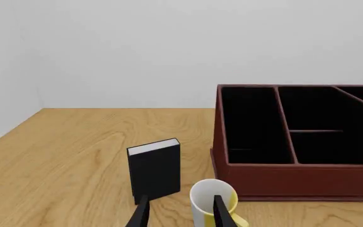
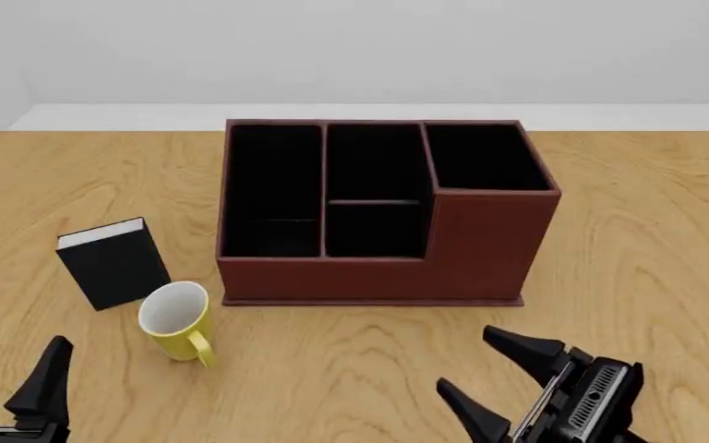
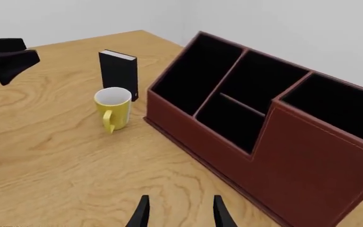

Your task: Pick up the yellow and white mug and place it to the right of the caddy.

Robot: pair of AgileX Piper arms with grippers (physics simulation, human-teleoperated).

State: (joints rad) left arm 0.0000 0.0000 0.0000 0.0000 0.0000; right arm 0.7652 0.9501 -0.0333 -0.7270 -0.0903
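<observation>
Standing untouched left of the large reddish-brown rectangular caddy (image 2: pixel 379 217), the small yellow-and-white ceramic mug (image 2: pixel 178 320) awaits pickup; both grippers' fingers spread, holding nothing.

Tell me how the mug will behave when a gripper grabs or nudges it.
The mug looks like rigid glazed ceramic, so it probably won't flex and may be slippery between fingers. It stands upright on a flat base, so a low nudge would likely slide it on the table rather than tip it. Its handle, facing the arms, may make it swivel if pushed off-centre.
</observation>
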